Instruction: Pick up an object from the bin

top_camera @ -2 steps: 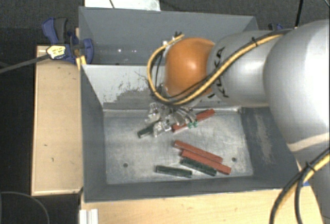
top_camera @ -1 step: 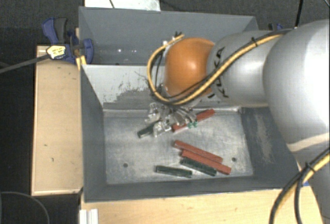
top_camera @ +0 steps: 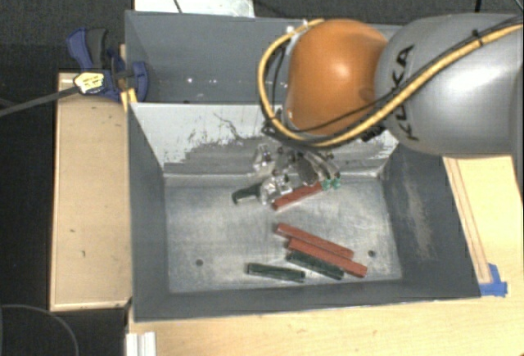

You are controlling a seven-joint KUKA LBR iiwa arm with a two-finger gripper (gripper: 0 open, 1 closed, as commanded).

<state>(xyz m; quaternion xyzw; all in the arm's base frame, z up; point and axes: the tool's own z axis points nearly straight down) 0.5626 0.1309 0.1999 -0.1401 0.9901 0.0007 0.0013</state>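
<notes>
1. The gripper (top_camera: 274, 187) hangs under the orange cover (top_camera: 332, 72), mid-width in the bin (top_camera: 147, 207) and close to the back wall. I cannot tell whether it is wide, narrow or clamped.
2. A tilted stick (top_camera: 296, 196), red-brown, sits right at the gripper with its right end up at the metal. Whether it is gripped is unclear.
3. Two red sticks (top_camera: 315, 240) and two green sticks (top_camera: 276, 271) lie together near the front wall, apart from the gripper.
4. The far left of the floor is bare, and so is a strip along the right wall.
</notes>
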